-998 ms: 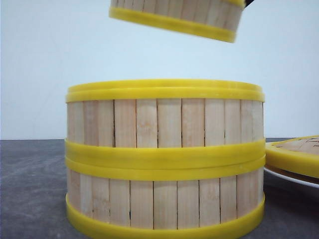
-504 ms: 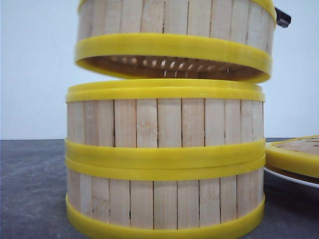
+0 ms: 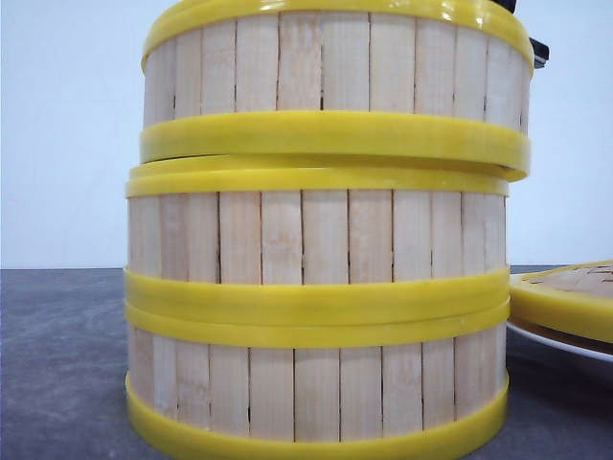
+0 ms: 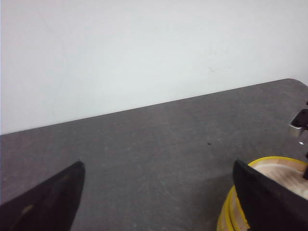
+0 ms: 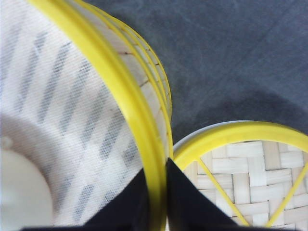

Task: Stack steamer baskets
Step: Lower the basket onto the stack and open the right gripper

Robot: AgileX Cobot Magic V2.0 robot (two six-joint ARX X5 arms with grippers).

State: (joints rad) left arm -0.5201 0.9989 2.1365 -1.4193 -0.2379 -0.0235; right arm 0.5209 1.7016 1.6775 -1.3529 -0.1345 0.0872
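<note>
Right wrist view had the right gripper [image 5: 156, 192] pinching the top steamer basket [image 3: 335, 86] by its rim atop the stack (light, stiff bamboo, I'd guess), left gripper [image 4: 159, 192] spread empty.

My right gripper [image 5: 155, 202] has its jaws pinched on the yellow rim of the top steamer basket [image 5: 72, 120], one inside, one outside. Just beside that basket, the woven lid [image 5: 245, 168] sits on a white plate on the dark desk [image 5: 231, 53].
</note>
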